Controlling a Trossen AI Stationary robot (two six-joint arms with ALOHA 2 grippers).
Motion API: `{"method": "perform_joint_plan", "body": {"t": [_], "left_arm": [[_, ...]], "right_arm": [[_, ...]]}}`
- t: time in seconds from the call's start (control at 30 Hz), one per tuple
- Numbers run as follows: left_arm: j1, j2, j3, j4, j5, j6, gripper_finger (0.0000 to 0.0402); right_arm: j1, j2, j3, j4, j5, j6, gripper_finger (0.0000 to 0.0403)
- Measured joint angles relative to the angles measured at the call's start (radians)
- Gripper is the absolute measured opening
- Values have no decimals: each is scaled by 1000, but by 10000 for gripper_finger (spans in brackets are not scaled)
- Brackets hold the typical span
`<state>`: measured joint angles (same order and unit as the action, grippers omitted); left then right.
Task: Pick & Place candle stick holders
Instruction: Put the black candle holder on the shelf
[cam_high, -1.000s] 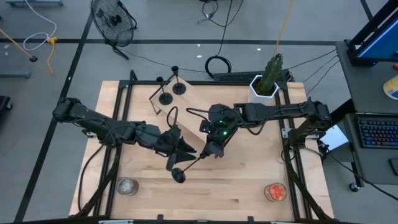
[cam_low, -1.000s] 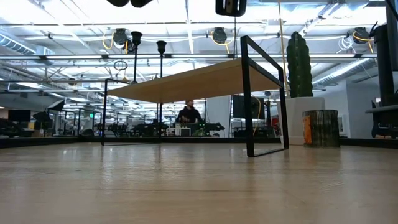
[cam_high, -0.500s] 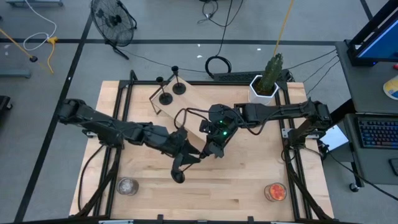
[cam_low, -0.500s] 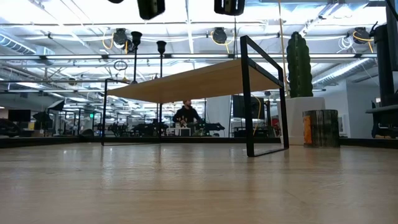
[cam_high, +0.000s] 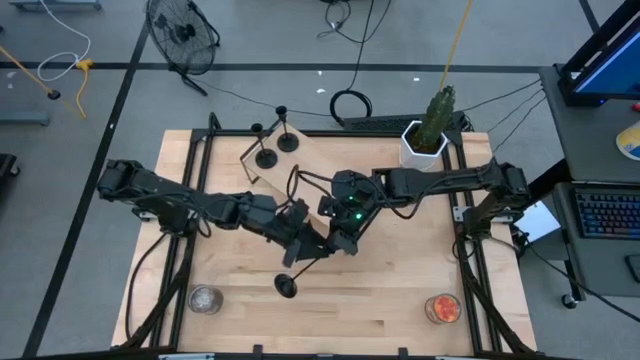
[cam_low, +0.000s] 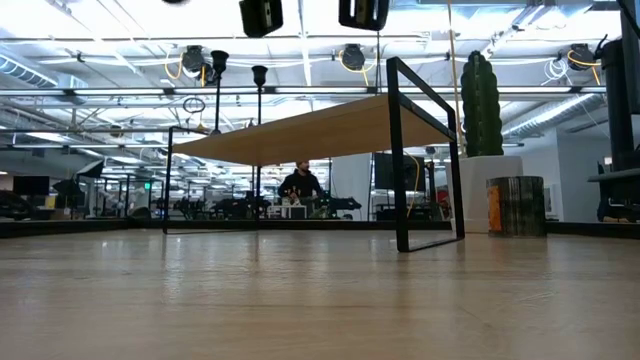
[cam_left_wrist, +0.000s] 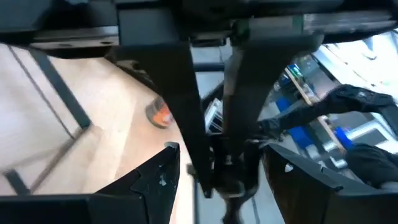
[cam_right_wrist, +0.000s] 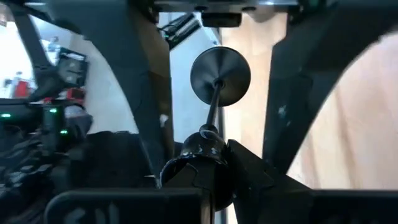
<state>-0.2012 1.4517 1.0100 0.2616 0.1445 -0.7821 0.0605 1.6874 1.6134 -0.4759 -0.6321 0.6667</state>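
One black candle stick holder (cam_high: 300, 275) hangs tilted in the air over the table's middle, its disc base (cam_high: 287, 287) toward the near edge. My right gripper (cam_high: 335, 247) is shut on its top end. My left gripper (cam_high: 308, 250) is open. In the right wrist view its fingers (cam_right_wrist: 146, 87) stand on either side of the stem (cam_right_wrist: 214, 102) without touching it. Two more holders (cam_high: 265, 156) (cam_high: 287, 141) stand on their disc bases on the raised wooden shelf (cam_high: 310, 160). They also show in the low view (cam_low: 218, 62) (cam_low: 259, 74). My right gripper pinches the holder's cup end (cam_right_wrist: 200, 147) between its two fingers. The fingers come from the table's right and far side, slanting down, and lie along the stem. The stem and disc base (cam_right_wrist: 221, 71) stick out beyond the fingertips. The holder is tilted and lifted clear of the table.
The shelf's black frame legs (cam_low: 400, 150) stand on the table. A cactus in a white pot (cam_high: 428, 132) stands at the far right. Two small jars (cam_high: 205, 298) (cam_high: 442, 308) stand near the near edge. A person (cam_low: 303, 186) sits in the room behind.
My left gripper has gone toward the table's right edge, up to the holder held by my right gripper, and now straddles its stem. The holder and my right gripper have stayed nearly where they were.
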Motion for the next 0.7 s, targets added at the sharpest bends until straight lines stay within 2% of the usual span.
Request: {"method": "perform_joint_plan", "body": {"t": [0.33, 0.7], "left_arm": [[1, -1, 0, -50, 45, -17, 230], [3, 51, 1, 3, 102, -53, 229]], "right_arm": [[1, 35, -1, 44, -52, 19, 18], [0, 35, -1, 67, -51, 35, 18]]}}
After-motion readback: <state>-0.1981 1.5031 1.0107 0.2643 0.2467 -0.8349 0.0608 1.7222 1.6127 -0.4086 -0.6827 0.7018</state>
